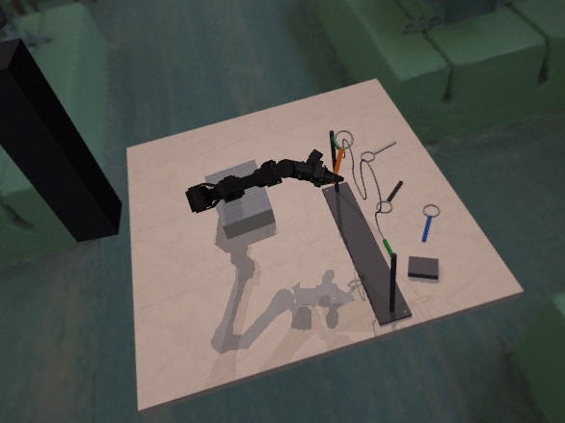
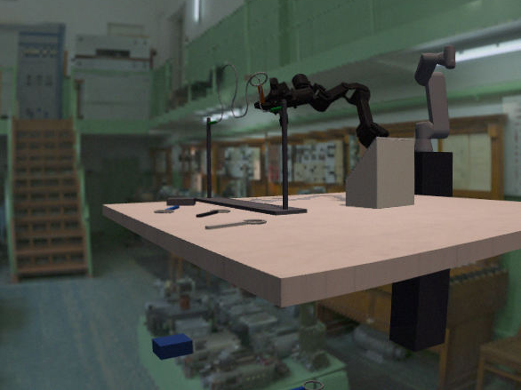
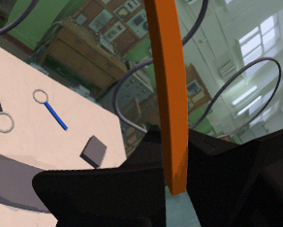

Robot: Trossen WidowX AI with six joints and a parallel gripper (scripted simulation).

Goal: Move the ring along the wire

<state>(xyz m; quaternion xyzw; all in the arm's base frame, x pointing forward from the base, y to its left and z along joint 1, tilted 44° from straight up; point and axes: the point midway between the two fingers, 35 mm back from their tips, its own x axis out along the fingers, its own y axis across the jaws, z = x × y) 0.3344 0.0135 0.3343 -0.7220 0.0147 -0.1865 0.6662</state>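
My gripper [image 1: 339, 179] [image 2: 260, 105] [image 3: 161, 129] is shut on the lower end of the orange handle [image 1: 338, 163] [image 2: 261, 94] [image 3: 170, 97]. The handle stands nearly upright, its ring [image 1: 344, 131] [image 2: 259, 73] at the top, out of the wrist view. The grey wire [image 1: 364, 198] [image 2: 228, 65] [image 3: 115, 99] shows through the ring's outline, near the first green part [image 1: 336, 143] [image 2: 276, 109] by the first post [image 1: 333, 155] [image 2: 284, 159]. Whether ring and wire touch is too small to tell. The other green part [image 1: 388, 248] [image 2: 212, 123] is by the other post [image 1: 392, 283] [image 2: 209, 159].
The posts stand on a dark base plate [image 1: 366, 254] [image 2: 249, 206]. Loose rings with a grey handle [image 1: 386, 147] [image 2: 224, 226], a black handle [image 1: 395, 192] [image 2: 207, 213] and a blue handle [image 1: 427, 228] [image 3: 55, 115] lie beyond it, with a dark block [image 1: 423, 267] [image 2: 180, 202] [image 3: 93, 151].
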